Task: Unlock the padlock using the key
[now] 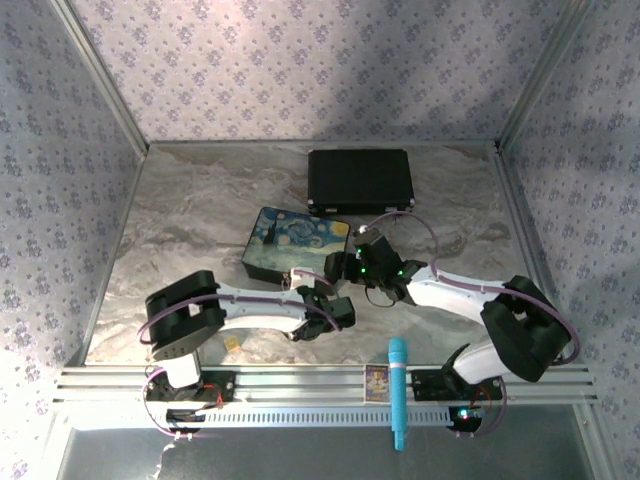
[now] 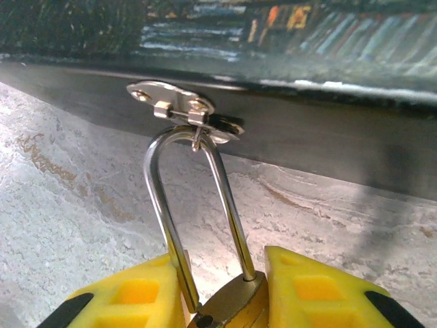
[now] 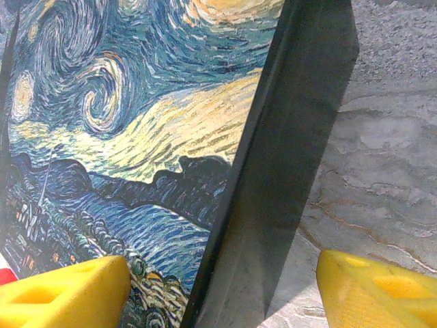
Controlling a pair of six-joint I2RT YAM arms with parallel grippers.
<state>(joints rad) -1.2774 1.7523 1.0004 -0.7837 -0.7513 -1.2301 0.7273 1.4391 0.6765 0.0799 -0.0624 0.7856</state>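
Note:
The small brass padlock [image 2: 235, 301] sits pinched between my left gripper's yellow fingers [image 2: 130, 297]. My left gripper [image 2: 225, 304] is shut on its body. Its silvery shackle [image 2: 230, 205] loops up through the metal hasp [image 2: 179, 102] on the dark front wall of the painted box [image 1: 285, 245]. The shackle's left leg ends just beside an empty hole in the body; the right leg stays seated. My right gripper [image 3: 222, 294] is open, its fingers straddling the box's right wall [image 3: 287, 171] without touching it. In the top view both grippers [image 1: 335, 310] [image 1: 362, 262] meet at the box's near right corner.
A black case [image 1: 360, 180] lies behind the painted box. A teal cylinder [image 1: 398, 395] and a small card [image 1: 377, 382] rest on the front rail. A tiny yellow block [image 1: 233, 343] lies by the left arm. Patterned walls enclose the marble table [image 1: 180, 220].

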